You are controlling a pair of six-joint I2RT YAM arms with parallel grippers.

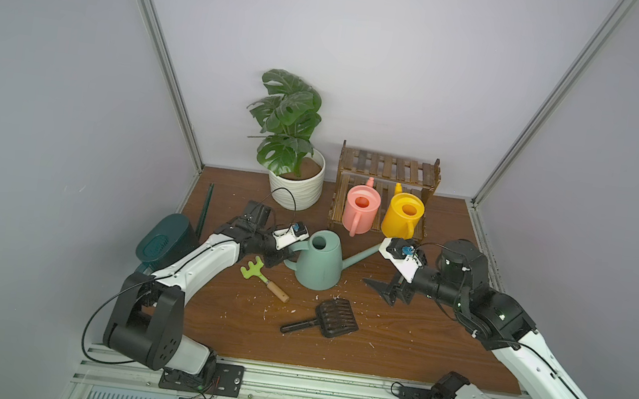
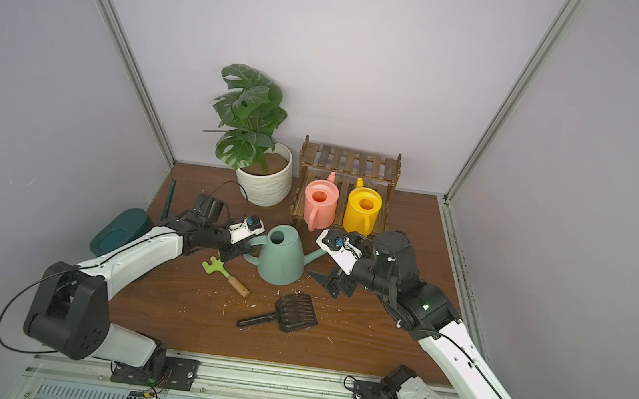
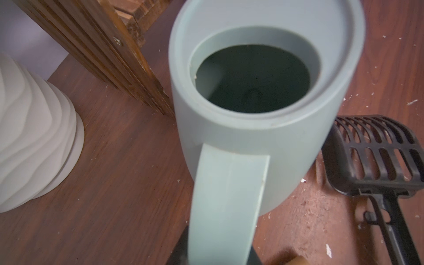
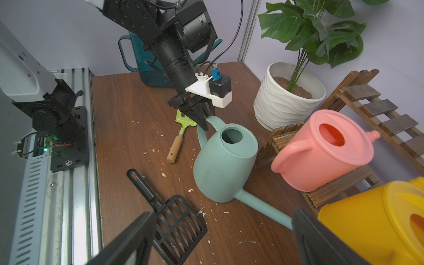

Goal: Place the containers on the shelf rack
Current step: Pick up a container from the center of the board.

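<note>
From right wrist: left tool [image 4: 203, 124] part open at sage can [image 4: 224, 160] handle; right tool [image 1: 389, 293] spread.

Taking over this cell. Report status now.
Left gripper part open around handle of green can; right gripper open near its spout. Can stands on table, not lifted. Pink can, yellow can occupy lower tier of rack.

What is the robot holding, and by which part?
The left gripper is at the green watering can's handle but does not grip it yet; the right gripper is open, holding nothing.
</note>
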